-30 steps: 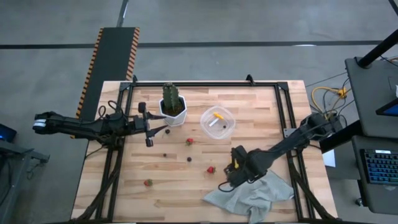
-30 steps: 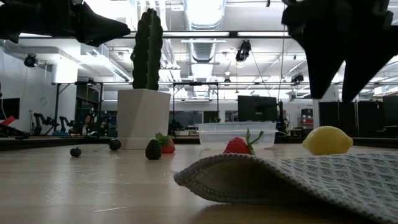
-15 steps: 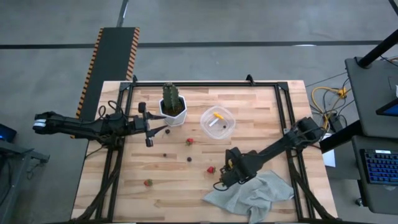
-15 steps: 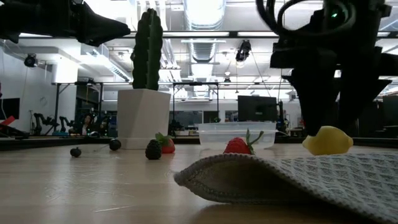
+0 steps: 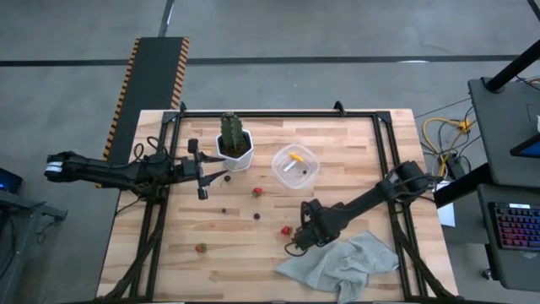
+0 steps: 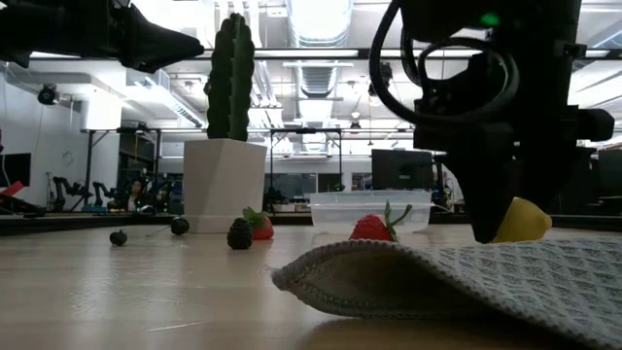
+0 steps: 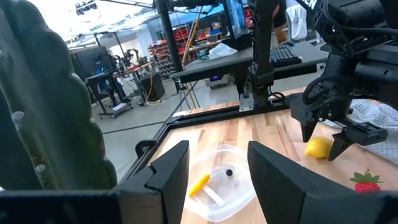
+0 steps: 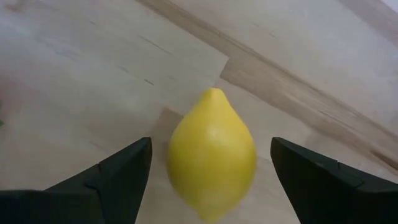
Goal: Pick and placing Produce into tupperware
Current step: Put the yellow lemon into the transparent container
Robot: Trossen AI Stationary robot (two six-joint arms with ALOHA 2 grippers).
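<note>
A yellow lemon (image 8: 211, 152) lies on its side on the wooden table, beside the grey cloth (image 5: 342, 266). My right gripper (image 8: 210, 146) points steeply down over it, open, one finger on each side of the lemon and apart from it; in the left wrist view the lemon (image 7: 318, 147) sits between those fingers. The clear tupperware (image 5: 295, 167) holds a yellow piece (image 7: 199, 185) and a dark berry (image 7: 229, 173). Red strawberries (image 5: 286, 230) (image 5: 257, 192) (image 5: 201, 247) and dark berries (image 5: 224, 211) lie loose. My left gripper (image 5: 200, 171) hovers open beside the plant pot, holding nothing.
A white hexagonal pot with a cactus (image 5: 234, 145) stands left of the tupperware. The cloth's raised edge (image 6: 389, 267) lies near the table's front right. Black frame rails (image 5: 384, 160) run along the table's sides.
My right gripper has come down and toward the table's left and near edge, staying open; its fingers now stand low on both sides of the lemon. The lemon has not moved.
</note>
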